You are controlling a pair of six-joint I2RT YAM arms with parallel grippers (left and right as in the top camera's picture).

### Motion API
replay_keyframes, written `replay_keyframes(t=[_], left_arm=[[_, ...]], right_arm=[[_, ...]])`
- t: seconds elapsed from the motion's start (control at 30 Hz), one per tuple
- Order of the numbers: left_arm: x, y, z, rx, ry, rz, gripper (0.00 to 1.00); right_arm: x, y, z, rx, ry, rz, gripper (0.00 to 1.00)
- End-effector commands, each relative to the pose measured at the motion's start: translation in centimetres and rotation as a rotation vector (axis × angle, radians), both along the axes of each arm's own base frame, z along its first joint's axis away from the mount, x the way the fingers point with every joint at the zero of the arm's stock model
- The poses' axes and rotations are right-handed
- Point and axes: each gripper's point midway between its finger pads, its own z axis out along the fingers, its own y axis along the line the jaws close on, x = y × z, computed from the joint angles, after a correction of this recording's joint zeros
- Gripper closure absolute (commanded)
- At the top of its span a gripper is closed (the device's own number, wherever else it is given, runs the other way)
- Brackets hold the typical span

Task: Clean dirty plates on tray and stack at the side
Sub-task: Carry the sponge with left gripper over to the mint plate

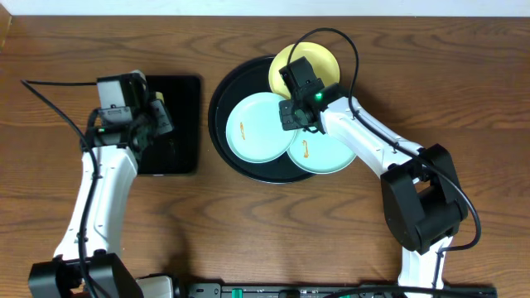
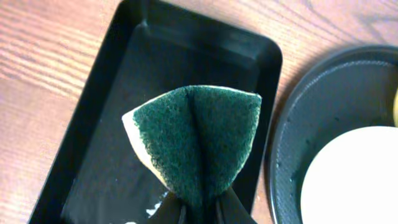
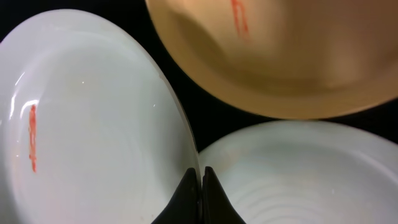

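Note:
Three dirty plates lie on the round black tray (image 1: 218,116): a yellow plate (image 1: 319,56) at the back, a mint-green plate (image 1: 257,128) on the left and a second mint-green plate (image 1: 323,153) on the right. Each shows an orange smear. My right gripper (image 1: 291,114) is shut on the right rim of the left mint-green plate (image 3: 93,124), where it meets the other mint plate (image 3: 298,174); the yellow plate (image 3: 280,56) lies beyond. My left gripper (image 2: 199,210) is shut on a folded green-and-yellow sponge (image 2: 199,137) above the rectangular black tray (image 2: 186,50).
The rectangular black tray (image 1: 178,153) lies left of the round tray on the wooden table (image 1: 464,74). Part of the round tray (image 2: 292,124) and a plate edge (image 2: 354,180) show in the left wrist view. Cables trail from both arms.

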Motion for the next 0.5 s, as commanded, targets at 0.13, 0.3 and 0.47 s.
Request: replay_keyframes(t=[0.13, 0.3, 0.47], left_arm=[[-0.6, 0.2, -0.3, 0.037, 0.001, 0.037, 0.93], [0.0, -1.7, -1.0, -0.086, -0.019, 0.016, 0.93], [0.1, -7.7, 0.8, -0.337, -0.061, -0.218, 0.93]], right_arm=[[0.2, -0.7, 2.0, 0.024, -0.009, -0.083, 0.99], [-0.6, -0.8, 1.7, 0.014, 0.021, -0.077, 0.99], [-1.5, -1.3, 1.2, 0.019, 0.074, -0.134, 0.99]])
